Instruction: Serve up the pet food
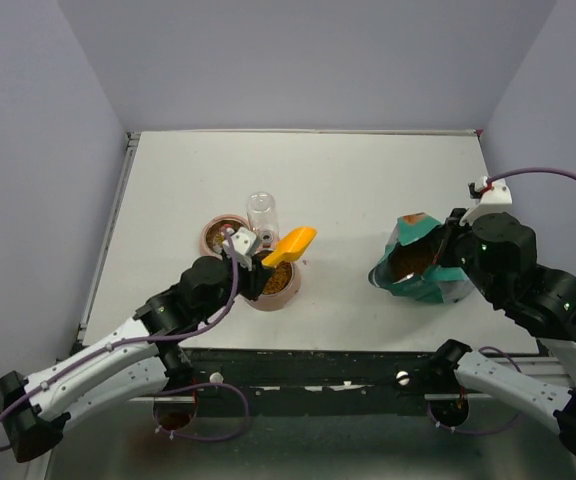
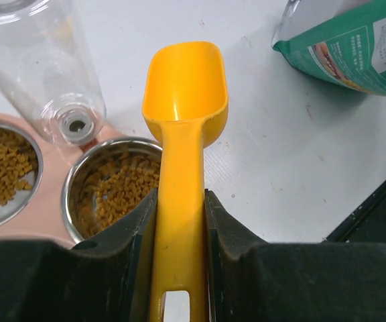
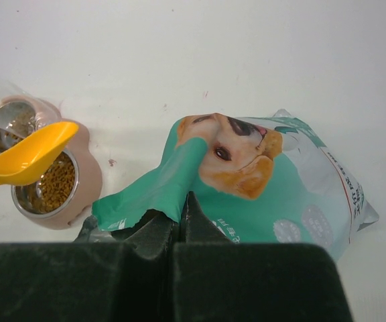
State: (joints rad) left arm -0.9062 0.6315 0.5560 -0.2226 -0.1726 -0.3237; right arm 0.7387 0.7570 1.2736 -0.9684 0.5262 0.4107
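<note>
Evidently near completion: your left gripper (image 2: 179,211) clamps the handle of the empty yellow scoop (image 2: 185,80), the pet food (image 2: 122,191) already lies in both feeder bowls (image 2: 68,201), and your right gripper (image 3: 179,218), fully closed, pinches the bag (image 3: 260,208) rim, seemingly leaving only set-down.

left arm (image 1: 118,365) is reaching from the near-left corner of the tabletop (image 1: 318,180) toward its middle, wrist pitching down. left gripper (image 1: 252,266) is clamping the scoop (image 1: 290,244) handle between both fingers (image 2: 138,231), jaws partly apart around it. right arm (image 1: 543,300) is folding back by the right edge. right gripper (image 1: 446,250) is pinching the bag (image 1: 413,272) rim, jaws fully closed.
</note>
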